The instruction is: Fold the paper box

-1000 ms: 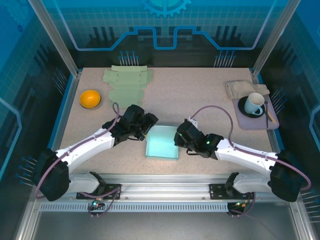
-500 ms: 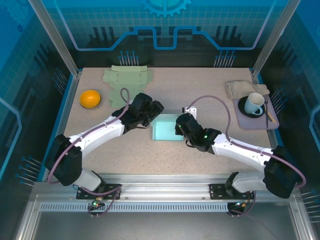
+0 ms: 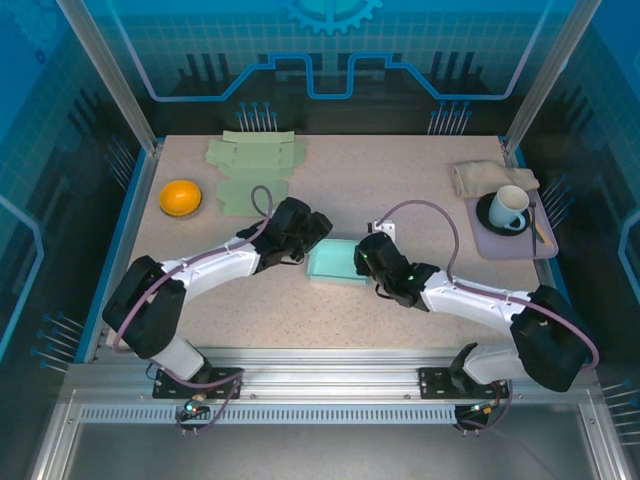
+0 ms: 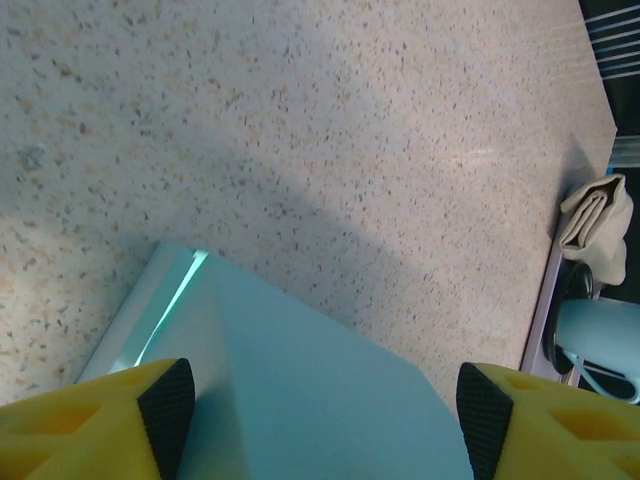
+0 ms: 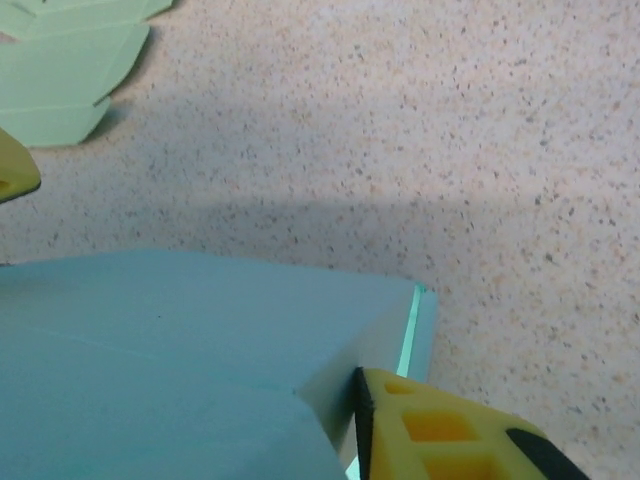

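The speckled table [image 3: 400, 190] filled the top view, with the left arm [image 3: 210, 268] and right arm [image 3: 470, 298] reaching in from the lower corners to meet near the middle. Flat green box blanks [image 3: 255, 160] lay at the upper left, well apart from the work. The teal paper box [image 3: 332, 262] sat at the centre of the frame between the two wrists, partly folded, with one side panel raised. A tray [image 3: 520, 245] at the right edge carried a mug [image 3: 510, 208], and an orange bowl [image 3: 181, 196] rested at the left. The left gripper [image 4: 325, 410] stood with its jaws wide, the black pads [image 4: 165, 400] at the lower corners of the wrist view and the box lying between them; whether they pressed on it could not be told. The right gripper [image 3: 360, 262] showed one yellow finger [image 5: 440, 430] against the box's near corner, so how far it was spread could not be told. The likely risk was that the light box would slide on the smooth surface instead of creasing if one side pushed harder. A raised panel could also spring back flat, or buckle if squeezed off its fold line, and the two gripper heads were near enough to collide.
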`<state>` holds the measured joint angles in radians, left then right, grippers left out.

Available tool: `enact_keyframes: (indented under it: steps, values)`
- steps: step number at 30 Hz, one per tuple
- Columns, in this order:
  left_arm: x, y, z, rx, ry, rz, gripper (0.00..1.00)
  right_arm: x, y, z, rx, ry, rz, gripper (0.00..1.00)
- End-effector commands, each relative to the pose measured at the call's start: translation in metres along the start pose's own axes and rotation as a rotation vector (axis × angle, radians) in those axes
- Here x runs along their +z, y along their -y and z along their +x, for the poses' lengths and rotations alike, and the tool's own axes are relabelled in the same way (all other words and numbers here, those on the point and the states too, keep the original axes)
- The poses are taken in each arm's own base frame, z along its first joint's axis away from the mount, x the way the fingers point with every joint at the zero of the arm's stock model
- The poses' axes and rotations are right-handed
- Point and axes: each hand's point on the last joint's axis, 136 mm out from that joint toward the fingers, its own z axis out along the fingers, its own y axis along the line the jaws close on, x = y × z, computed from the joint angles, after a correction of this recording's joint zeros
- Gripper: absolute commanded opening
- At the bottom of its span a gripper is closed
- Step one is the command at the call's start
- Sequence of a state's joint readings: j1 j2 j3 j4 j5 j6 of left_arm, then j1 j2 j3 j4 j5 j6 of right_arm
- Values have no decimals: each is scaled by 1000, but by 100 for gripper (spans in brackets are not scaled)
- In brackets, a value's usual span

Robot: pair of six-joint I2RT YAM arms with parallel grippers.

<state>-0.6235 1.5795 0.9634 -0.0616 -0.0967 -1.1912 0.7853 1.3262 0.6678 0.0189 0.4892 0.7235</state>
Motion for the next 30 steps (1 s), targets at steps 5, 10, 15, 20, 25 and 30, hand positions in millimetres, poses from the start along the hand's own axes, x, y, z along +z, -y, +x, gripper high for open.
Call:
enact_keyframes:
  steps: [5, 10, 15, 20, 25, 30]
  values:
    - [-3, -18, 41, 23, -85, -44, 73, -20, 10, 17, 75, -31, -35, 33]
    - [-5, -43, 47, 35, -85, -123, 72, -31, 22, 30, 67, -78, -27, 47]
    - [-7, -61, 47, 25, -73, -169, 72, -47, 22, 38, 58, -140, -60, 60]
    - [-9, -58, 43, 38, -60, -174, 72, -73, 28, 41, 32, -207, -60, 65]
    - [-11, -53, 41, 51, -55, -175, 72, -92, 21, 19, -12, -193, -90, 69]
    - [-13, -55, 40, 54, -54, -185, 72, -70, 17, -4, -33, -242, -72, 74]
